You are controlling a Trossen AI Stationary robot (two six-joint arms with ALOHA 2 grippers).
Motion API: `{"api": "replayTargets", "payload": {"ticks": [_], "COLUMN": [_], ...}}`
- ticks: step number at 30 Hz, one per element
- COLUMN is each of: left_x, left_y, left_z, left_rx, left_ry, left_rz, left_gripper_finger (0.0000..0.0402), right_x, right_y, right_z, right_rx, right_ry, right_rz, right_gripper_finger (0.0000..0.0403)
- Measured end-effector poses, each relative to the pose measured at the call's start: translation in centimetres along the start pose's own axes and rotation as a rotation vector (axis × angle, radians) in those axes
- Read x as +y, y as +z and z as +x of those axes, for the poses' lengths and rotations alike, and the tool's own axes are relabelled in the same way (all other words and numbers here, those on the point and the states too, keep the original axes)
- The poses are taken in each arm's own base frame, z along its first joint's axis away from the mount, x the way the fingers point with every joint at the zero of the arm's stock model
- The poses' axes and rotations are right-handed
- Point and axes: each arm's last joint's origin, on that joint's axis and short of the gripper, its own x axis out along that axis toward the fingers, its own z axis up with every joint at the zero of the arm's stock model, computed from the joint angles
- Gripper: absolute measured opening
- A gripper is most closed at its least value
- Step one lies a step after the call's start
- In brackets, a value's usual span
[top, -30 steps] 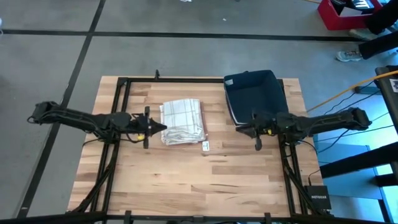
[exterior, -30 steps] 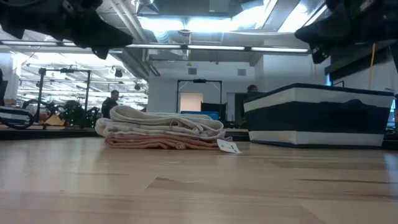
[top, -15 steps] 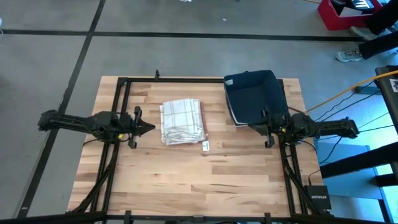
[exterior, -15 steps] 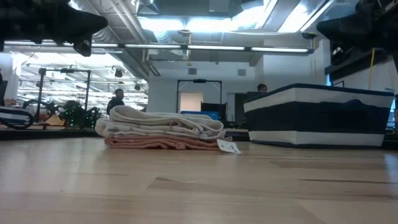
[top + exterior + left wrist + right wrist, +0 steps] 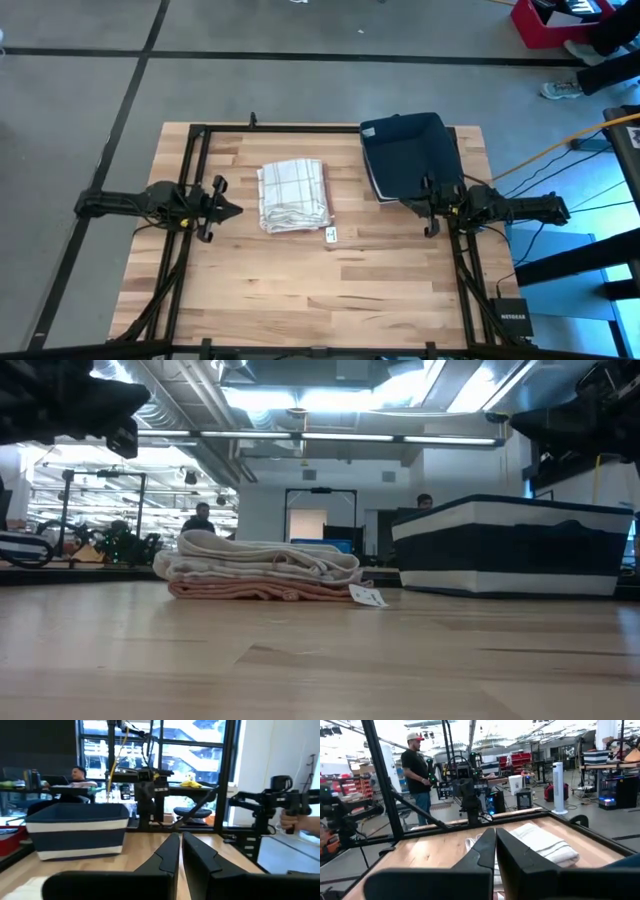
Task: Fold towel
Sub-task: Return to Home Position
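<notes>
Left gripper: The left gripper (image 5: pixel 232 209) hung over the left part of the table (image 5: pixel 300 290), near the towels but apart from them. Its two fingers were pressed together and held nothing.
Towels: The towels (image 5: pixel 294 195) lay as one folded stack a little left of the table's middle, between the two arms. In the low view the white ones rested on a brown towel (image 5: pixel 250 591) at the bottom, and the edges were roughly in line.
Tag: A small tag (image 5: pixel 331 235) lay on the wood just beside a right-hand corner of the stack.
Basket: A dark basket (image 5: pixel 410 150) with a white stripe stood on the right part of the table, apart from the stack.
Right gripper: The right gripper (image 5: pixel 410 204) hung at the basket's edge, its fingers pressed together and empty.
Handling: I judge the stack to be light, soft and limp. It would likely sag and slide apart if taken by one corner. A better hold would be at the folded edges, from both sides at once, under the brown layer.
Progress: The folding looked finished; only the arms' return seemed to remain.
</notes>
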Motion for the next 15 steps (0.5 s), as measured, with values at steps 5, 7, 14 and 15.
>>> {"api": "replayTargets", "payload": {"ticks": [5,7,14,15], "left_x": [0.4,0.7,1.5,1.5], "left_y": [-0.4,0.1,-0.9,-0.9], "left_z": [0.0,-0.1,-0.1,-0.1], "left_rx": [0.04,0.055,0.085,0.076], "left_ry": [0.008,0.047,0.08,0.084], "left_rz": [0.009,0.014,-0.036,-0.034], "left_gripper_finger": [0.0015,0.0015,0.0015,0.0015], "right_x": [0.0,-0.1,-0.3,-0.4], "right_y": [-0.3,-0.6,-0.9,-0.9], "right_z": [0.0,0.0,0.0,0.0], "right_rx": [0.025,0.059,0.077,0.073], "right_ry": [-0.002,-0.005,-0.094,-0.102], "right_rz": [0.004,0.019,0.051,0.05], "right_gripper_finger": [0.0017,0.0017,0.0017,0.0017]}}
